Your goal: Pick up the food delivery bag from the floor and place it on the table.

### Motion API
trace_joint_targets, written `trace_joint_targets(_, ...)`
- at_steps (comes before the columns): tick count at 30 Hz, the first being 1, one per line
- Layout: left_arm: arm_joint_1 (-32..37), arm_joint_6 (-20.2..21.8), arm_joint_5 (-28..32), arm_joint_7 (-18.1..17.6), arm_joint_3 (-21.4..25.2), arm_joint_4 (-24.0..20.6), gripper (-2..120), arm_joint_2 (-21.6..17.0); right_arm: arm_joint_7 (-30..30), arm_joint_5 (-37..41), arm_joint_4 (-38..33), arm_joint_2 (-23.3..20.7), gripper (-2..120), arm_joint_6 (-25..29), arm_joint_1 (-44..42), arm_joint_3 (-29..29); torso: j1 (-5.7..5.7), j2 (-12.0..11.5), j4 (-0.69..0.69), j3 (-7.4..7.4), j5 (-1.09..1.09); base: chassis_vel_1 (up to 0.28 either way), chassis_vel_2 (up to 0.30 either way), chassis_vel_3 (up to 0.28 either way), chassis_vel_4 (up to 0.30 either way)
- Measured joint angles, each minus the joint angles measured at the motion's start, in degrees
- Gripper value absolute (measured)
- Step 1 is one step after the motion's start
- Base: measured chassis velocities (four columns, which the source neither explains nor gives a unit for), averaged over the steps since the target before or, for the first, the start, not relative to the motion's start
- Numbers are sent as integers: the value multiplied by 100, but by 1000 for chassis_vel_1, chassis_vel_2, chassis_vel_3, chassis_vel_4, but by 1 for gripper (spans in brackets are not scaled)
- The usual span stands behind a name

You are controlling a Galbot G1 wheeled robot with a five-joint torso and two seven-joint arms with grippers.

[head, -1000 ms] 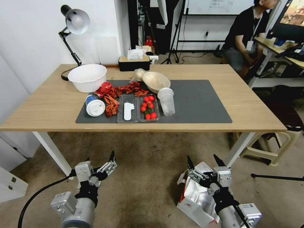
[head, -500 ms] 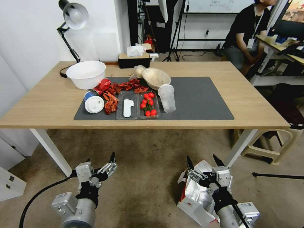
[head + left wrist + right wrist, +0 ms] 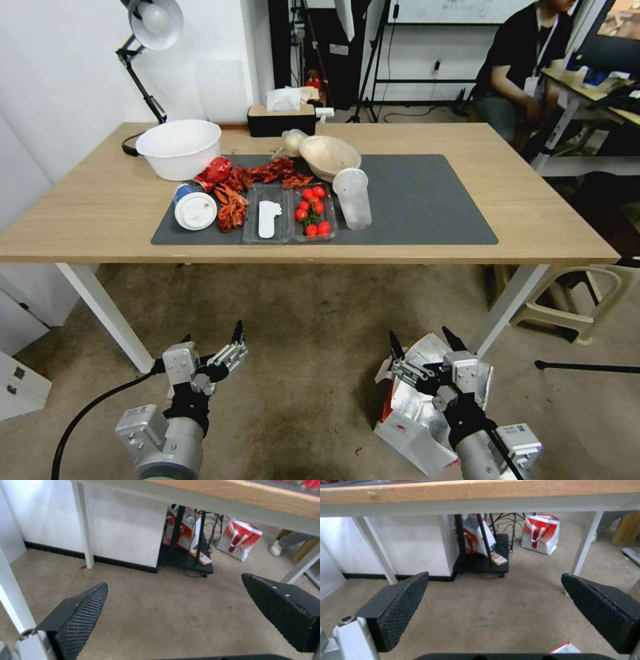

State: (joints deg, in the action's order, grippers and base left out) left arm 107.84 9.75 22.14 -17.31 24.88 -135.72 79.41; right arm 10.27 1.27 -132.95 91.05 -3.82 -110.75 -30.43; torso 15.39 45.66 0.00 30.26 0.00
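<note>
The food delivery bag [image 3: 420,413] lay on the floor [image 3: 313,347], on the robot's right, just short of the worktop's [image 3: 100,220] near right leg, mouth up with its foil lining exposed. The right end effector [image 3: 421,344] hung above the bag's far rim with its fingers spread wide and nothing between them; in the right wrist view only a corner of the bag [image 3: 566,648] entered at the frame edge, the camera looking under the worktop [image 3: 480,490] rather than down, so the end effector [image 3: 493,600] was judged not yet aligned for a grasp. The left end effector [image 3: 212,341], likewise wide open and empty, was held over bare carpet well apart from the bag. The dark mat [image 3: 427,200] carried food containers on its left half, leaving its right half free, probably the most convenient landing area for the bag.
</note>
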Motion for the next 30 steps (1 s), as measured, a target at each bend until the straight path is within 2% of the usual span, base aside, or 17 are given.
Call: trace_joint_targets(30,85,-146,-8,-16,51,25,100,-10,23,-132,86,48,100,47,31,5,-303,-736,0,-434,0,0,0,0,0)
